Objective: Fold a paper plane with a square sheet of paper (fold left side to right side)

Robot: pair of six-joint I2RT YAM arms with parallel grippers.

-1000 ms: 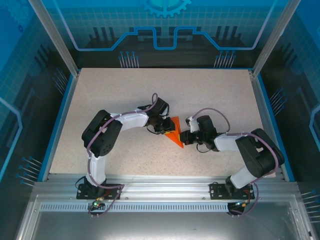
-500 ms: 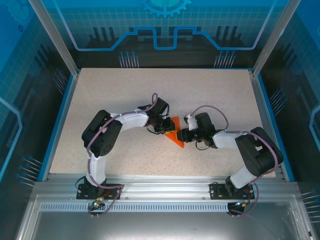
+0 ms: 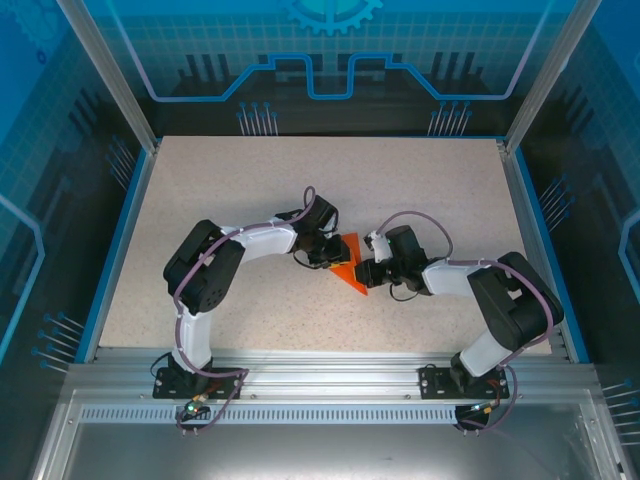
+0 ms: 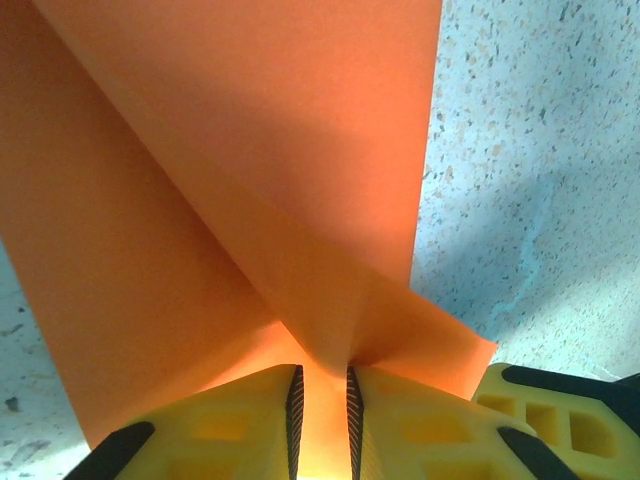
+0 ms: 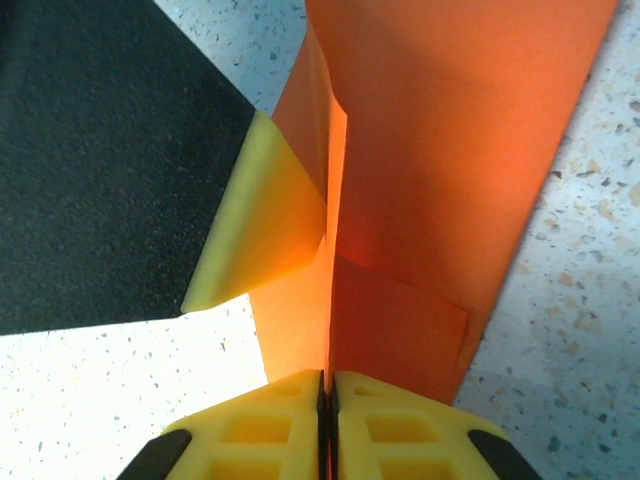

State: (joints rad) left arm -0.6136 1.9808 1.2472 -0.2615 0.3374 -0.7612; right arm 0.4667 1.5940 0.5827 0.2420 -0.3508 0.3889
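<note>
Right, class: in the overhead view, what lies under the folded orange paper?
The speckled table shows all around the orange paper, so it likely continues beneath. The patch directly under it is covered.

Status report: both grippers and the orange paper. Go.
Left gripper part open over the folded orange paper. Right gripper shut on it from the other side. Nothing seen in the way.

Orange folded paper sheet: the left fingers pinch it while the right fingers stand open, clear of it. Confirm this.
No. The right fingers are shut on the orange folded paper sheet, as the right wrist view shows. The left fingers don't pinch it.
</note>
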